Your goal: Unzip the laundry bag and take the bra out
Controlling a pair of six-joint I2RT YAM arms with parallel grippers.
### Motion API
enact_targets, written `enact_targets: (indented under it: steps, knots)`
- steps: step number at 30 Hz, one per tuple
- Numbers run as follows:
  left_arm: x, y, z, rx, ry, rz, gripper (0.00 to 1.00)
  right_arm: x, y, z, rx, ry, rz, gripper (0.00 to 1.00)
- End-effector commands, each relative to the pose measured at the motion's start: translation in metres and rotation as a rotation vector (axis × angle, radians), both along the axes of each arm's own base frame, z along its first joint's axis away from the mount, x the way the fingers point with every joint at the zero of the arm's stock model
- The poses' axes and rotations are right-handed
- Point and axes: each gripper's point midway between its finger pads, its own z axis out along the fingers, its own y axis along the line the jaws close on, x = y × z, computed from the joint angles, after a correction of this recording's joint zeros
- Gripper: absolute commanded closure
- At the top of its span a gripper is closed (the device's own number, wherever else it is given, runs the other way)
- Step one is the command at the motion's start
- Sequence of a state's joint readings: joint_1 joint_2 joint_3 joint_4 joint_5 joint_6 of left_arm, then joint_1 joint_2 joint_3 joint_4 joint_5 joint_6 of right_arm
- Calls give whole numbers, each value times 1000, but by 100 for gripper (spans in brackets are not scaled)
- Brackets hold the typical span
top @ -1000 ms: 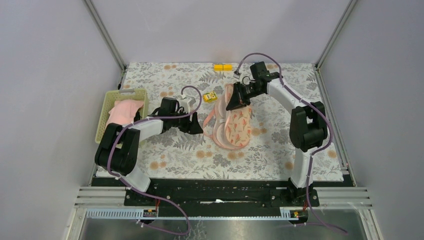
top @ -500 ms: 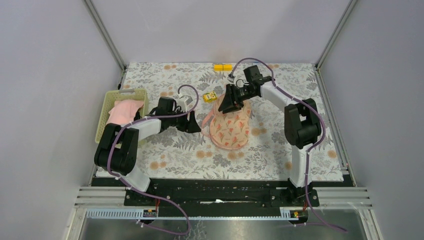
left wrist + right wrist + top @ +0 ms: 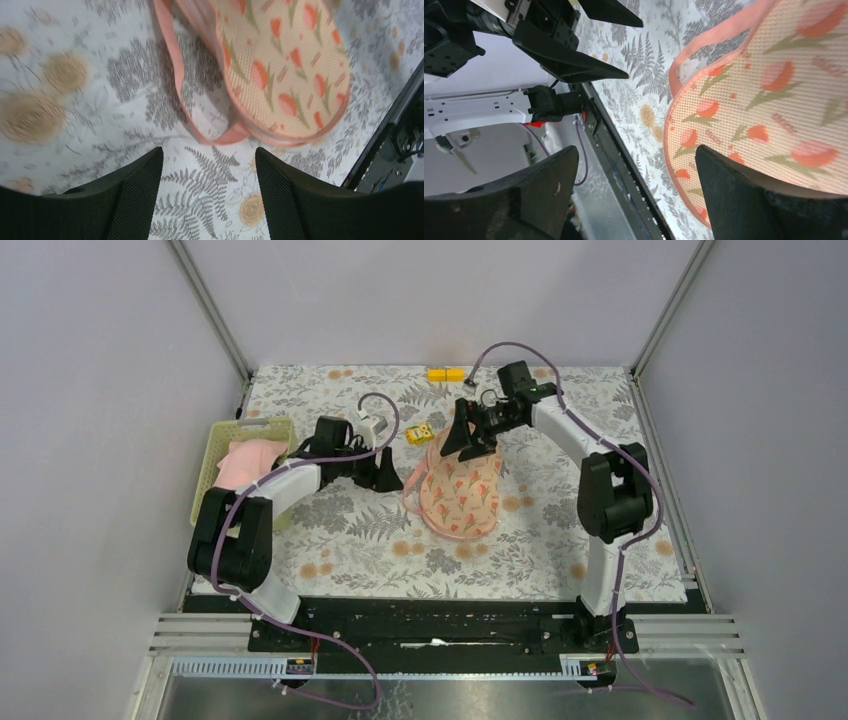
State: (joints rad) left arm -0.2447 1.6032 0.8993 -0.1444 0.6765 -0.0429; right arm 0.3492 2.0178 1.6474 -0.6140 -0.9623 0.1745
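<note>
- Right fingers [image 3: 744,200] are spread wide with nothing between them
- They hang over the far end of the laundry bag [image 3: 462,490]; from my wrist one tip overlaps the mesh, but I cannot tell whether it touches
- Left fingers [image 3: 130,200] are spread too and empty, held low above the counter [image 3: 530,540] just to the left of the bag, apart from it
- The bag lies flat near the middle of the counter, between my two arms, with its printed orange-flower side facing up
- A pink-edged flap [image 3: 210,117] sticks out from under the bag's left side, and the fern print of the cloth shows through it
- Whether the zip is run open I cannot tell from these views
- The bra [image 3: 248,462] is a plain pink bundle lying in the pale green basket [image 3: 250,424] at the left edge of the counter, well apart from the bag and beside my left arm
- A small yellow box [image 3: 421,434] sits near the bag's far left corner
- A yellow block [image 3: 446,374] rests at the far edge of the counter, beyond my right fingers
</note>
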Motion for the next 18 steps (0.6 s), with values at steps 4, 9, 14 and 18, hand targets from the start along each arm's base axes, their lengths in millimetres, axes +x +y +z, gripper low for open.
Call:
enact_targets:
  steps: [4, 9, 14, 18]
  knots:
    - [49, 8, 77, 82, -193, -14, 22, 30, -64, 70, -20, -224, -110, 0]
    - [76, 42, 113, 118, -153, 87, 2, 41, -126, 78, -67, -253, -219, 0]
    - [99, 102, 138, 143, -159, 239, 2, 45, -191, 71, -69, -214, -367, 0]
    - [103, 158, 137, 179, -133, 384, 2, 43, -228, 51, -82, -168, -446, 0]
